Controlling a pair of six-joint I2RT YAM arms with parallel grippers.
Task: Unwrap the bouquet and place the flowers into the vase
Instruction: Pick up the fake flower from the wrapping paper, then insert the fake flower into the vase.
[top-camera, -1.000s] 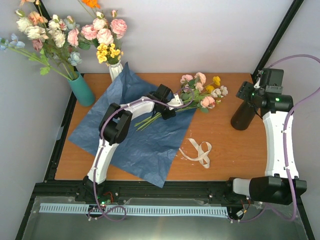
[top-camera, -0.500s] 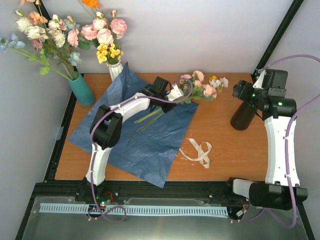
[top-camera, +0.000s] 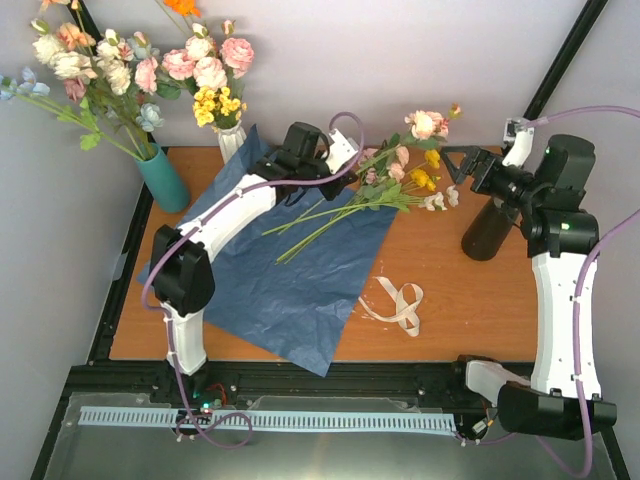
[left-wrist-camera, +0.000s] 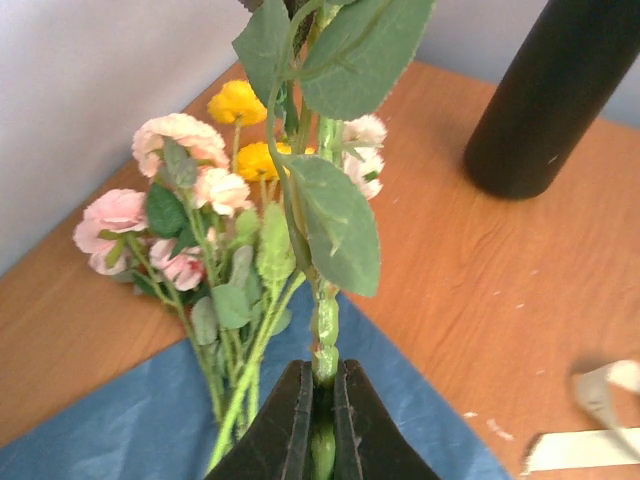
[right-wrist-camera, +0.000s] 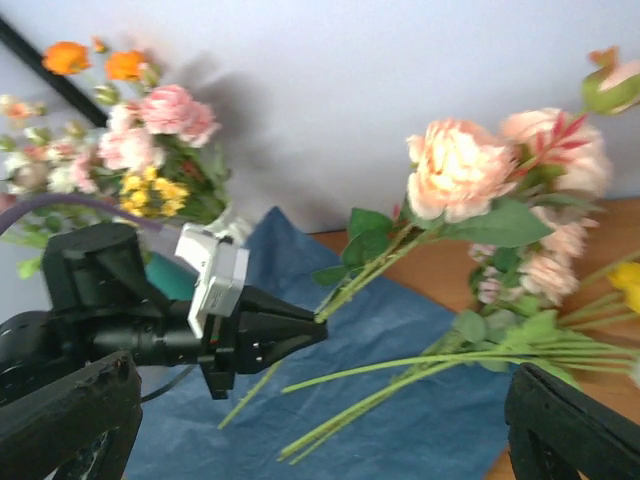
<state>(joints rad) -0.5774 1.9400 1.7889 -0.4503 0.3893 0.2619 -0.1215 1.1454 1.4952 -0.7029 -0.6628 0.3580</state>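
An orange-brown wooden table (top-camera: 470, 300) stands against pale walls; dark-blue paper (top-camera: 270, 290) lies spread across it, a beige ribbon (top-camera: 400, 305) loose beside; the left gripper (left-wrist-camera: 322, 375) pinches one stem of the flowers (top-camera: 405, 180), blooms raised near the vase (top-camera: 488, 232); the right gripper (top-camera: 450, 167) gapes wide, holding nothing; its arm hides the vase's top.
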